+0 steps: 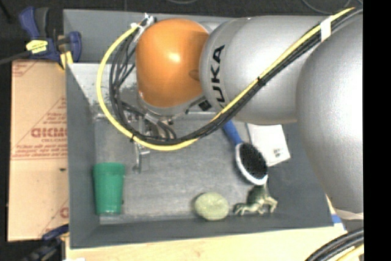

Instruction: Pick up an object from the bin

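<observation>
Green cup (109, 187): sat by the left wall of the bin (82, 150), near the front corner. Touched nothing else. Gripper (142, 159): hung just beside the cup, up and to its right, over bare floor. Could not tell if open or shut, or if holding anything. Farther right: lay a black brush (250, 163) with a blue handle, a white card (270, 142), a pale green lump (211, 206) and a small green toy animal (256, 203).

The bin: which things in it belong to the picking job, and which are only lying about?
Job in hand: gripper; bin; green cup, lower left, probably, as it lies nearest the gripper.
Lying about: blue-handled brush; pale green oval lump; small green toy figure; white card.
</observation>
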`<action>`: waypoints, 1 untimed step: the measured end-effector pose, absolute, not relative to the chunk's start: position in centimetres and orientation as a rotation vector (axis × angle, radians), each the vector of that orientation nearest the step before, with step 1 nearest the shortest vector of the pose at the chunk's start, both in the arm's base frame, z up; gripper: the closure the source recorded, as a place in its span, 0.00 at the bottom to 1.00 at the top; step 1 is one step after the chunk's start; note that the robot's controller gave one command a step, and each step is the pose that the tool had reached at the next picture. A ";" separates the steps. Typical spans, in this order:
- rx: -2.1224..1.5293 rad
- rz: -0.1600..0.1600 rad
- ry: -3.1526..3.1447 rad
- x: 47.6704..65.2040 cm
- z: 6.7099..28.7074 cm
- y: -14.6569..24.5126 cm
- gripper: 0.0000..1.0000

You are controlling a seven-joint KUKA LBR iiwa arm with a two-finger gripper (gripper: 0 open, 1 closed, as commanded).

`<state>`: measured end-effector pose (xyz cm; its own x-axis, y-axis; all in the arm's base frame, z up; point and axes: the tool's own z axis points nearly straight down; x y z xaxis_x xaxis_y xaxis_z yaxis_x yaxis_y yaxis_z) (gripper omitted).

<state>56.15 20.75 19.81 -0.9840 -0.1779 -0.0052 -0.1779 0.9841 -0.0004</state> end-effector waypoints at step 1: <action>-0.623 0.000 3.081 52.0 15.9 23.8 0.00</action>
